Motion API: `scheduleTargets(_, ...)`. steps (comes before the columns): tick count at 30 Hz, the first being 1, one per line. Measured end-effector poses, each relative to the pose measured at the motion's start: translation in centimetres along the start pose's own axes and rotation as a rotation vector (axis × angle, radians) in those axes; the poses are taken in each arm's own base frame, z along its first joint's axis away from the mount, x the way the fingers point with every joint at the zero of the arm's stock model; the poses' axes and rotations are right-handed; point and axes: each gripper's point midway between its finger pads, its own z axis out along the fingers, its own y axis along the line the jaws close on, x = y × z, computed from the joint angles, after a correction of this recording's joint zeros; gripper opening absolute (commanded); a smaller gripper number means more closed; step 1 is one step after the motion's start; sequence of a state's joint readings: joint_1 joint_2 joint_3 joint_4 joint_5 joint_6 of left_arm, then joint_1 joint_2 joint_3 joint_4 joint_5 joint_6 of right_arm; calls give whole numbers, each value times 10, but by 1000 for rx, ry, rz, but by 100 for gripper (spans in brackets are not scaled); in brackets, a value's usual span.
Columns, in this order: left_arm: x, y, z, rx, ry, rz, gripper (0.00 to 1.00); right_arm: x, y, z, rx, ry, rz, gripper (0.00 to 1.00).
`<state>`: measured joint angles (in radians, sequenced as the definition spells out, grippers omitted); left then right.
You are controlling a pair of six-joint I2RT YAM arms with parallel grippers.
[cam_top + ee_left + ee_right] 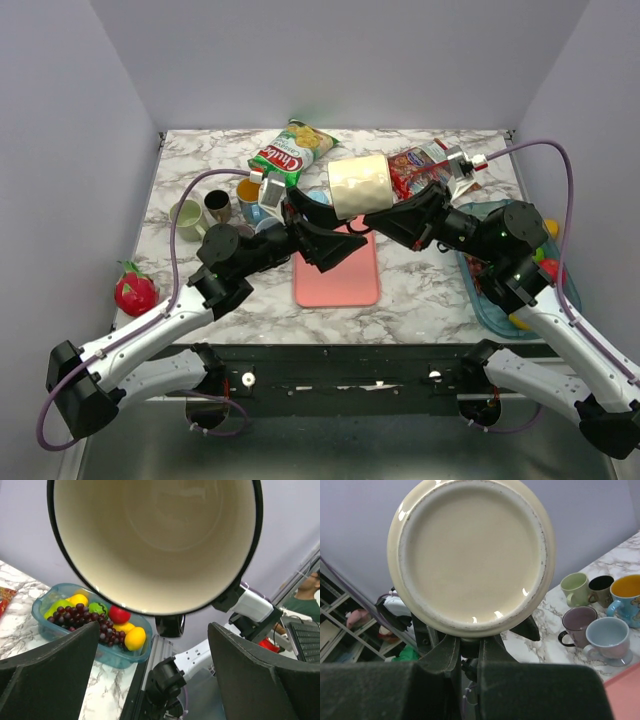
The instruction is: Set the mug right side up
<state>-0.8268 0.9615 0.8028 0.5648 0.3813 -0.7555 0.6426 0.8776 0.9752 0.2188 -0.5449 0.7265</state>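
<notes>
While right jaws clamp mug (empty, sideways), left jaws gape; tub holds fruit.

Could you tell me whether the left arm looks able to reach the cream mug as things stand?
Probably yes: the left hand is open and faces the mouth of the mug with nothing between them, while the right hand holds the mug aloft on its side.

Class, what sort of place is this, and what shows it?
Probably a robotics lab bench: two robot arms bolted to a marble-patterned table, plain panels enclosing it, a person at a keyboard beyond.
</notes>
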Motion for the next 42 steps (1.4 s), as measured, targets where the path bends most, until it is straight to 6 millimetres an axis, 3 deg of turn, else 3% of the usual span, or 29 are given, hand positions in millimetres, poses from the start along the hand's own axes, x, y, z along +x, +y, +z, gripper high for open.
scheduleTargets(7, -5, 3, 6, -30, -50, -11, 62, 9, -5, -2, 5, 18, 13, 1)
scheduleTargets(11, -8, 3, 8, -41, -70, -28, 38, 10, -7, -2, 7, 17, 13, 1)
scheduleTargets(17, -10, 1, 9, -41, -88, -49, 24, 7, -5, -2, -3, 3, -4, 1)
scheduleTargets(22, -12, -1, 11, -34, -99, -69, 18, 5, -4, -1, -10, -5, -20, 1)
scheduleTargets(27, -12, 0, 12, -34, -102, -75, 30, 5, -5, -1, -11, -10, -23, 1)
scheduleTargets(36, -12, 7, 18, -48, -124, -88, 32, 6, -10, 0, -7, -21, -20, 1)
scheduleTargets(37, -12, 8, 18, -52, -126, -92, 30, 6, -11, 0, -6, -22, -18, 1)
scheduleTargets(41, -12, 11, 19, -62, -135, -105, 0, 7, -14, 1, 0, -29, -12, 1)
scheduleTargets(42, -13, 10, 19, -62, -138, -106, 0, 7, -14, 1, 1, -31, -10, 1)
